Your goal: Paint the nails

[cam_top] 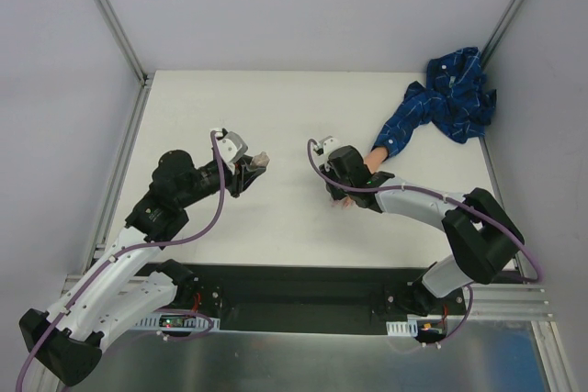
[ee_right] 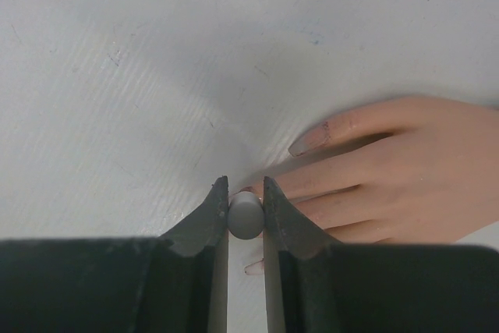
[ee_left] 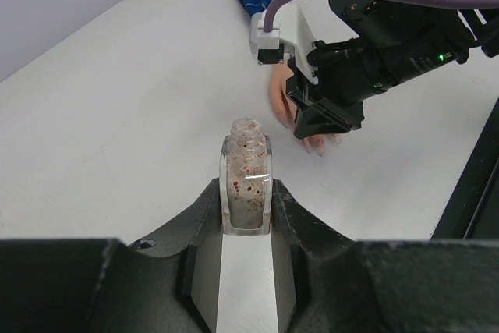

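A flesh-coloured mannequin hand (cam_top: 375, 162) lies palm down on the white table, with its blue patterned sleeve (cam_top: 447, 98) running to the far right. My right gripper (cam_top: 341, 194) hovers over its fingertips. In the right wrist view this gripper (ee_right: 245, 193) is shut on a grey round brush cap (ee_right: 246, 216), right above one finger. Glossy pinkish nails (ee_right: 310, 139) show beside the jaws. My left gripper (cam_top: 254, 164) is shut on a small clear polish bottle (ee_left: 247, 181) with red flecks. It holds the bottle uncapped and nearly level, left of the hand (ee_left: 281, 97).
The sleeve's cloth is bunched at the table's far right corner (cam_top: 464, 89). Metal frame rails (cam_top: 115, 25) and grey walls border the table. The right arm's body (ee_left: 382, 44) and its purple cable cross above the hand in the left wrist view.
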